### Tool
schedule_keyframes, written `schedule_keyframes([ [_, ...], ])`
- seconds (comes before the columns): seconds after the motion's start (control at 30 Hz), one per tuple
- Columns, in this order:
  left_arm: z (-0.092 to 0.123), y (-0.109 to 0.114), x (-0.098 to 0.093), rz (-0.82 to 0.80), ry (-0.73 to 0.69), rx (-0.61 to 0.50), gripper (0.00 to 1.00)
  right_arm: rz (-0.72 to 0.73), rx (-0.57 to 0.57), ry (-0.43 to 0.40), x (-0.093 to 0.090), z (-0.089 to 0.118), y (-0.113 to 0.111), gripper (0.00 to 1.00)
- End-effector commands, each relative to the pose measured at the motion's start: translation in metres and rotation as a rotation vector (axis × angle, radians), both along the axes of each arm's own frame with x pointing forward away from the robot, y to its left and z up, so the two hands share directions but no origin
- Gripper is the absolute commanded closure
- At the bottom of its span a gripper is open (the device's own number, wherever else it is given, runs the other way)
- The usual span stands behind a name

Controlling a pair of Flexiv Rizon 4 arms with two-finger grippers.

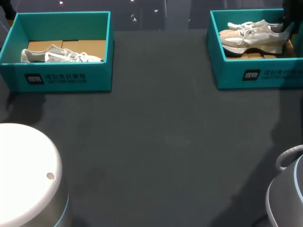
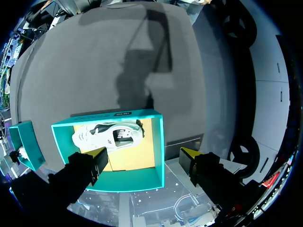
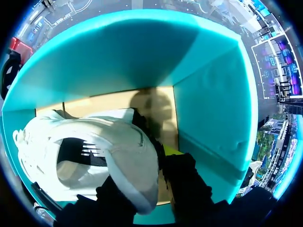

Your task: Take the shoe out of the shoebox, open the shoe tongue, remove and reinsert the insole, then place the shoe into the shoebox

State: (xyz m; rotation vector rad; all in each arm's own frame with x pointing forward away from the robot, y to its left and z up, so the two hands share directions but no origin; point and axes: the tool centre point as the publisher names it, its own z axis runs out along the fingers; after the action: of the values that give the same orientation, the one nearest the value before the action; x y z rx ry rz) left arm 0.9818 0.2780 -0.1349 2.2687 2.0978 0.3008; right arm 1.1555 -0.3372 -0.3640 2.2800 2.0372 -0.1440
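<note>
Table [image 1: 161, 142]: nearest; dark and flat, with both boxes at its far edge.
Left gripper [image 2: 143, 156]: held above the left shoebox [image 2: 132, 178] at the far left; the jaws are spread wide and nothing is gripped.
Left shoe [image 2: 109, 135]: laid inside that box, below the gripper and untouched by it.
Right shoebox [image 1: 227, 73]: far right, well apart from the left one.
Right shoe [image 1: 251, 35]: inside the right shoebox; its long axis runs left to right, with the toe to the left and the heel to the right.
Right gripper [image 3: 156, 165]: lowered into the box at the heel end; the heel is clamped between its jaws.
Key relation: the heel faces the right gripper, so of the 2 arms the right is judged nearer for lifting this shoe out.
</note>
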Motion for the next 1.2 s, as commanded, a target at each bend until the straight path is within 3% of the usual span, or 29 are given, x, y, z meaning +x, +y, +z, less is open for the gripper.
schedule_keyframes([
  [0.03, 0.0, 0.0, -0.001, -0.001, -0.002, 0.002, 0.0, -0.003, 0.002, -0.006, -0.001, 0.006, -0.001, 1.0],
  [0.9, 0.0, 0.0, -0.001, -0.001, -0.002, 0.002, 0.0, 0.02, -0.057, -0.049, 0.0, 0.063, -0.003, 1.0],
  [1.2, 0.0, 0.0, -0.001, -0.001, -0.002, 0.002, 0.0, 0.021, -0.067, -0.038, -0.001, 0.069, 0.0, 1.0],
])
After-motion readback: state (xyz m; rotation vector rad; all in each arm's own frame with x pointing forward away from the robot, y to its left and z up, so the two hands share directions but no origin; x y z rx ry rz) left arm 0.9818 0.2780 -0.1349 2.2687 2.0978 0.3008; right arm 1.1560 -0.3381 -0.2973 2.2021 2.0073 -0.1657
